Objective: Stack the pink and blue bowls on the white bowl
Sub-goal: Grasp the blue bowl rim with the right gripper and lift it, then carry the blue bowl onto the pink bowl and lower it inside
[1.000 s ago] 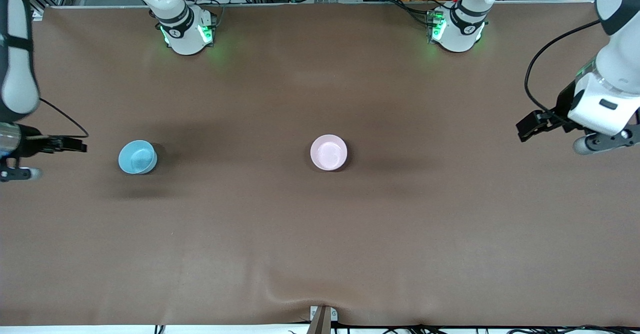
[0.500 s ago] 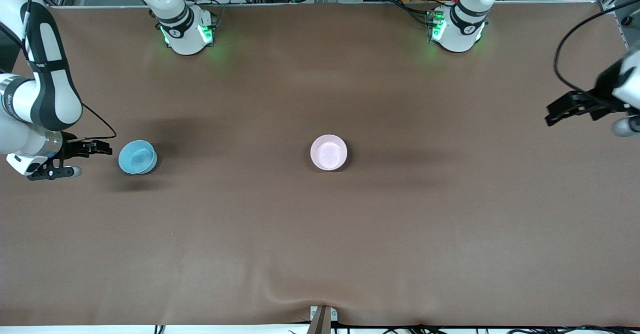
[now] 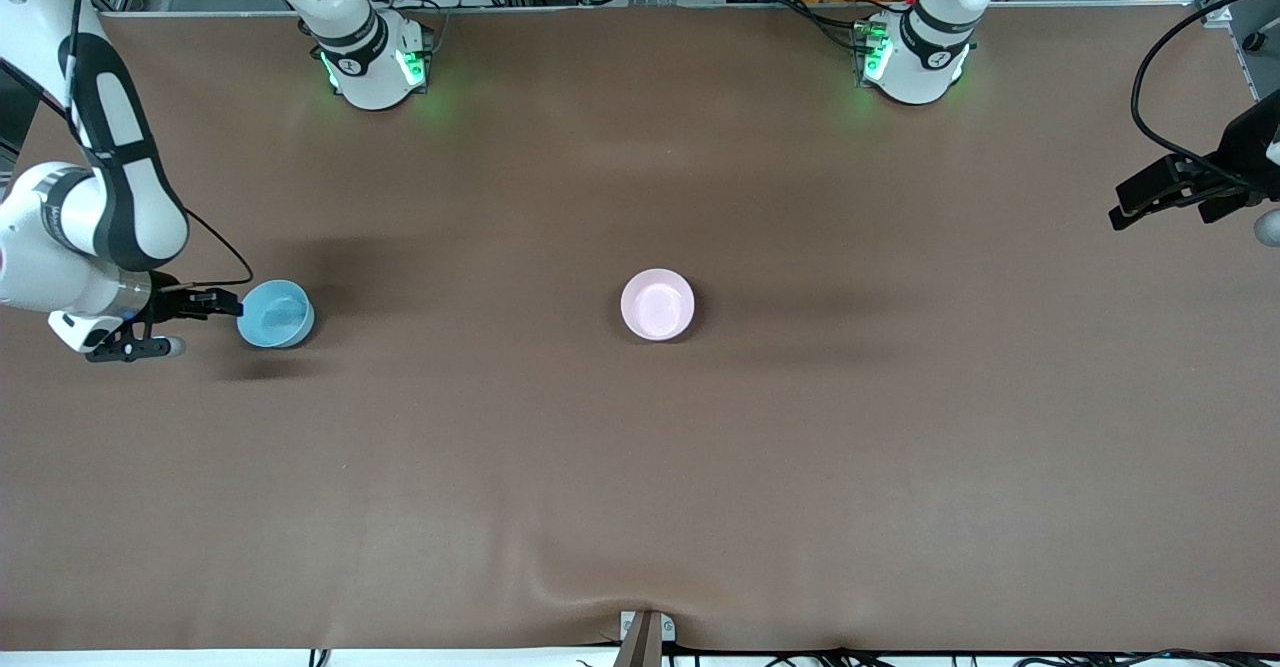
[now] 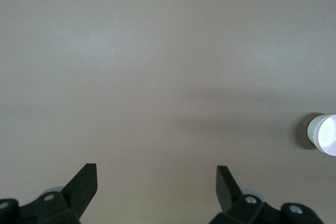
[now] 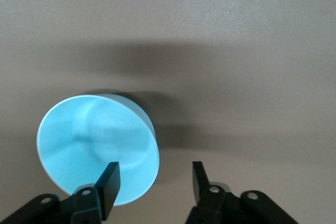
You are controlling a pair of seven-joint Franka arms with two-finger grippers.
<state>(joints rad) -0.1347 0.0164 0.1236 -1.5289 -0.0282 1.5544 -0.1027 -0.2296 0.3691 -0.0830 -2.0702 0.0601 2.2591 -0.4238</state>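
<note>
The right pincer point(image 3: 228, 304) was seen low at the rim of the blue bowl point(image 3: 275, 314), at the right arm's end of the worktop point(image 3: 640, 467). In the right wrist view one finger point(image 5: 108, 182) was placed over the inside of the bowl and the other outside its wall, so the rim was straddled; the fingers were parted and no contact with the rim could be confirmed (the gap looked wider than the thin wall). The bowl itself was resting upright on the worktop.

The pink bowl point(image 3: 657, 304) was found near the middle of the worktop, well apart from the blue one, also upright. A separate white bowl could not be made out; it may be under the pink one, but this cannot be told.

The left pincer point(image 3: 1150, 193) was held up over the left arm's end of the worktop, its fingers spread wide and nothing between them; this arm was judged to be waiting.

The step in hand was judged to be the grasp of the blue bowl. For the next move, the fingers would need to be pressed firmly on the wall before any lift, since a thin rim can slip or tip the bowl.
</note>
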